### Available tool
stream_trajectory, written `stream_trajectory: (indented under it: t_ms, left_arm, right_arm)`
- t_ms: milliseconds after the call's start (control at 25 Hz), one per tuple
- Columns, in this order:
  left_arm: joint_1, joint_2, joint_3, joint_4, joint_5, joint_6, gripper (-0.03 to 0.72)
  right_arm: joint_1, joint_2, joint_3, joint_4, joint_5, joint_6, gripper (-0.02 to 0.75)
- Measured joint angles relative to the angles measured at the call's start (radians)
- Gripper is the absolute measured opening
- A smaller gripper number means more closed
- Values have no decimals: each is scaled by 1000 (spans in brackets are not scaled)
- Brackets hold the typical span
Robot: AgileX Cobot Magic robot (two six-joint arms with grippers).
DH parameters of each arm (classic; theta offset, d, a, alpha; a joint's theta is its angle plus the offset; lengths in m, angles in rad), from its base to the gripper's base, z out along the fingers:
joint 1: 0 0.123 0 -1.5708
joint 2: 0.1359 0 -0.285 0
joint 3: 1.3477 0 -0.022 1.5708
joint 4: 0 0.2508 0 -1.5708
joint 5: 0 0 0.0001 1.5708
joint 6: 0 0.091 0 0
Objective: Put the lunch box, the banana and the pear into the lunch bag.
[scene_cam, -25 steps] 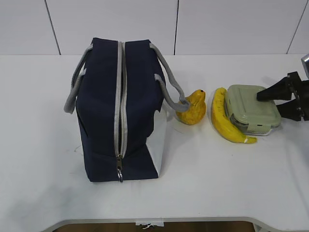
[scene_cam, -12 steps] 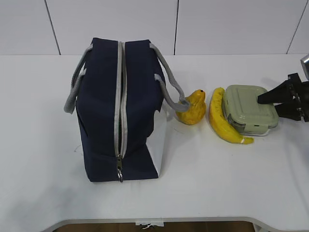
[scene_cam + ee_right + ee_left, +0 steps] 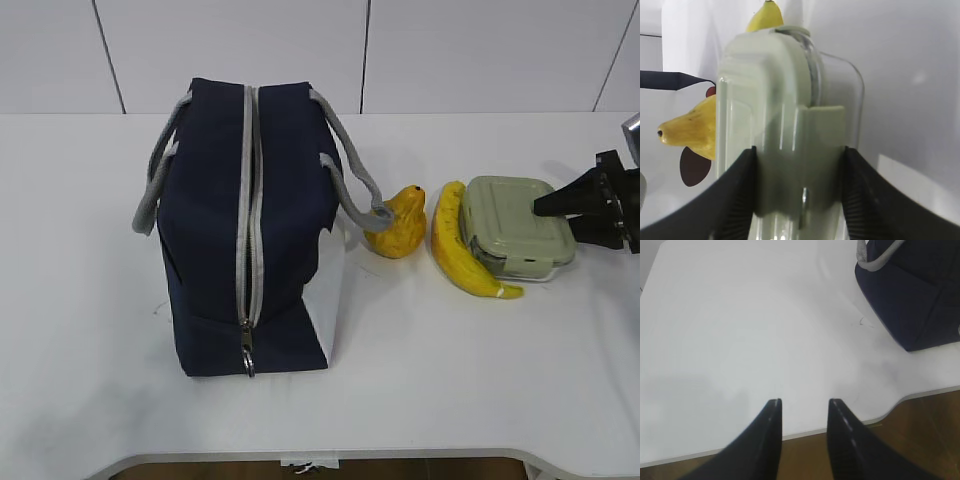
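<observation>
Navy-blue boxy fabric lunch bag [image 3: 247, 225] with grey zipper and grey rope handles upright on white table [image 3: 90, 300], left of centre; zipper open along the top, ring pull at the near end. Corner of same bag visible in left wrist view [image 3: 912, 295].

Squat yellow-orange pear [image 3: 397, 224] just right of the bag, touching one rope handle. Long curved yellow banana [image 3: 460, 245] right of the pear, lying against the left side of the clear rectangular lunch box with sage-green clip-on lid [image 3: 518, 226].

Right gripper [image 3: 560, 205] at the right end of the lunch box; in right wrist view [image 3: 799, 192] both black fingers pressed against the sides of the lid clip, box between them, resting on the table.

Left gripper [image 3: 802, 412] above bare table near the front edge, jaws apart, nothing between them; well apart from the bag.
</observation>
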Motion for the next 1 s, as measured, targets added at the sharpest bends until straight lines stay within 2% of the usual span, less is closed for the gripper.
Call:
stream_trajectory:
  t_ms: [440, 600, 840, 1000]
  left_arm:
    - [0, 0, 0, 0, 0, 0, 240]
    - [0, 7, -4, -7, 5, 0, 240]
    - [0, 117, -116, -63, 17, 0, 240]
    - [0, 266, -183, -151, 9, 0, 240]
  right_arm:
    - [4, -81, -32, -120, -24, 185, 367]
    - [4, -151, -32, -131, -22, 256, 367]
    - [4, -285, -32, -136, -11, 365, 366]
    - [4, -356, -32, -134, -5, 417, 367]
